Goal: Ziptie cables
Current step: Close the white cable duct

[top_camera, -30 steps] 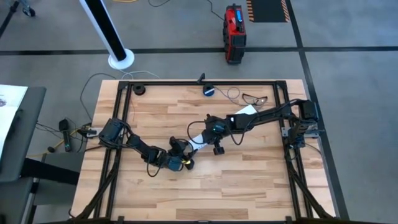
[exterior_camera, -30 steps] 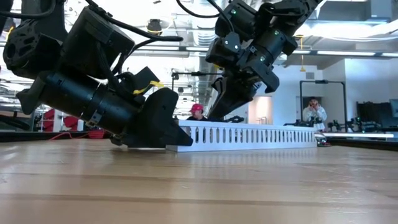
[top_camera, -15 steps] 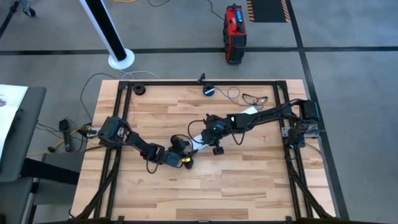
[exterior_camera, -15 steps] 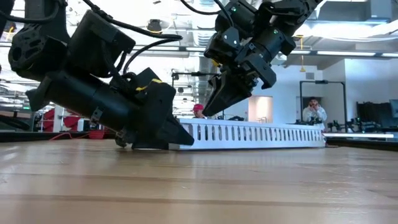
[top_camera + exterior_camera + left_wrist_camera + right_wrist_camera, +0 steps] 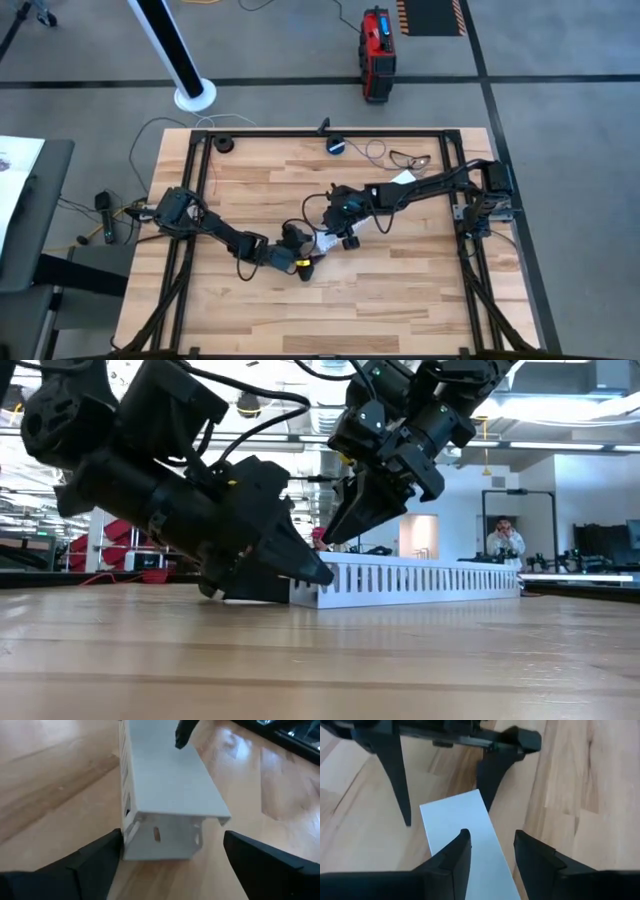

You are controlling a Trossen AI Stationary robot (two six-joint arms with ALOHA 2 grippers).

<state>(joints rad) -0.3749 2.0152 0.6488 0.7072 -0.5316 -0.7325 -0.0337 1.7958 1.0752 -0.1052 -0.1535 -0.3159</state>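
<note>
- The left gripper (image 5: 312, 262) sits low over the middle of the wooden table (image 5: 400, 300), tilted down toward the near end of a long white slotted channel (image 5: 420, 578) that lies flat on the boards.
- In the left wrist view its two dark fingers (image 5: 95, 857) stand wide apart, one on each side of the channel's open end (image 5: 165, 832) — neither clearly touches the white plastic, so nothing is gripped.
- From the table-level camera the left gripper's (image 5: 300, 565) nose meets the channel's end, its body slanting up and back.
- The right gripper (image 5: 328, 222) hangs just above the same channel, a little farther along it, pointing down at its flat top.
- The right wrist view shows its fingers (image 5: 455, 855) parted by a modest gap over the white cover (image 5: 462, 827), with no hold on it; beyond them the other arm's two spread fingers (image 5: 395, 775) straddle the strip's far end.
- In the low view the right gripper (image 5: 345, 525) tapers to a point just above the channel's upper edge; I cannot tell whether it touches.
- The cables (image 5: 410, 158) — a thin, dark, straggly loop — lie near the table's far edge, toward the right arm's base, well apart from both grippers.
- A small round blue-black device (image 5: 336, 146) rests at the far edge beside them.
- Off the table, a red and black case (image 5: 378, 40) stands on the grey floor, and a person (image 5: 503, 538) is visible far back in the room.
</note>
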